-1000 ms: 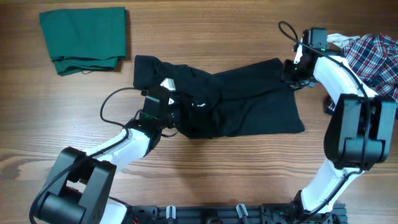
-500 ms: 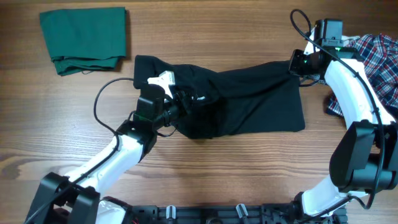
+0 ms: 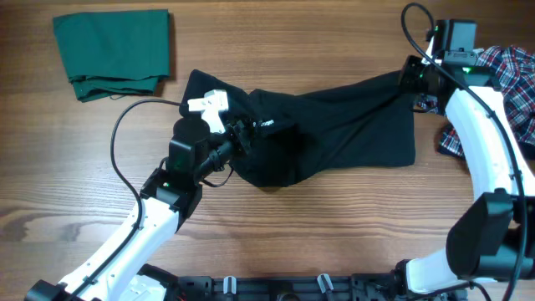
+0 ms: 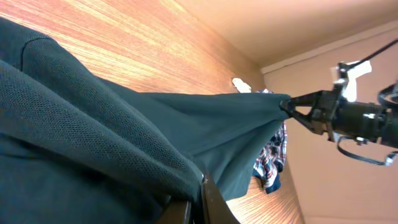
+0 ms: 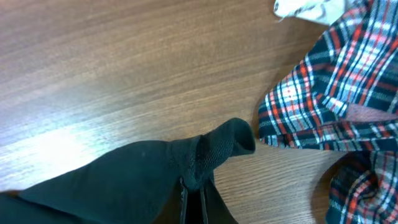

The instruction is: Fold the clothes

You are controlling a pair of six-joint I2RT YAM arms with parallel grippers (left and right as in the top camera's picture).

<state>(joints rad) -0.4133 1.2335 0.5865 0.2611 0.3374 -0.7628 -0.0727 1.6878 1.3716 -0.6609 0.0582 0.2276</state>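
Overhead: black shirt [image 3: 334, 134] stretched across middle of counter [image 3: 318, 226], green garment [image 3: 113, 52] at far-left corner, plaid shirt [image 3: 501, 67] at far-right corner; wrist cams show left end effector [image 4: 198, 200] and right end effector [image 5: 193, 198] each clamped on black shirt fabric.

We find bare wooden table [image 3: 334, 234] on the near side of the stretched black knit polo shirt [image 3: 343, 134] and along its far side. A folded green garment [image 3: 111, 52] fills the far left corner, and a crumpled red-white-navy plaid shirt [image 3: 514, 73] crowds the right edge.
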